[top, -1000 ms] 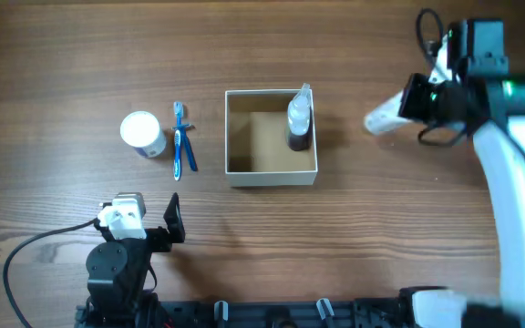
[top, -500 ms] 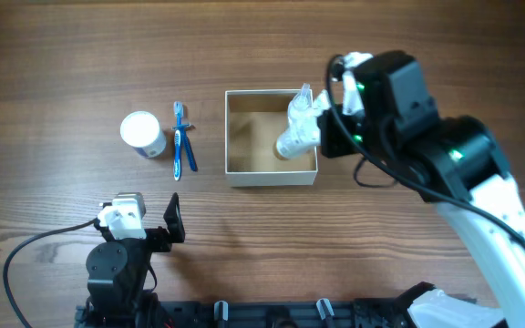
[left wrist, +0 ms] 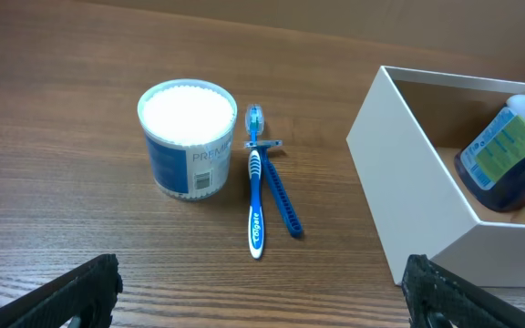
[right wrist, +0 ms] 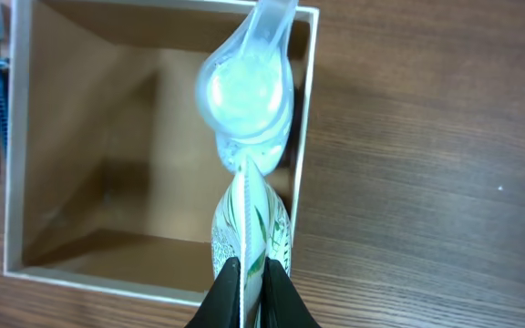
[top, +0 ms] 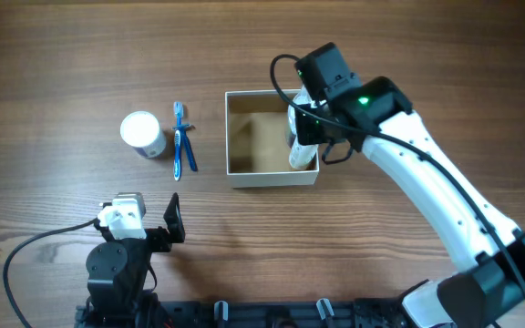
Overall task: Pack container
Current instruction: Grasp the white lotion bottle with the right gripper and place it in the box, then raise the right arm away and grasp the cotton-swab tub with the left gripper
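1. Right end effector (right wrist: 244, 273): pinched tight on the flat crimped seam of a white tube (right wrist: 249, 232); tube hangs at the right-hand side of the container (top: 272, 175); left end effector (left wrist: 261, 273): spread wide, empty, low over the tabletop (left wrist: 80, 210).
2. Location: container sits upright mid-tabletop; a bottle of blue liquid (left wrist: 499, 155) leans inside against its right wall.
3. Handling, judged: thin cardboard, light, likely to slide or dent if knocked; steady it by a wall at the rim; tube body soft, crimp the firmer hold.
4. Outside, to its left: swab tub (left wrist: 188, 137), toothbrush (left wrist: 256, 200).
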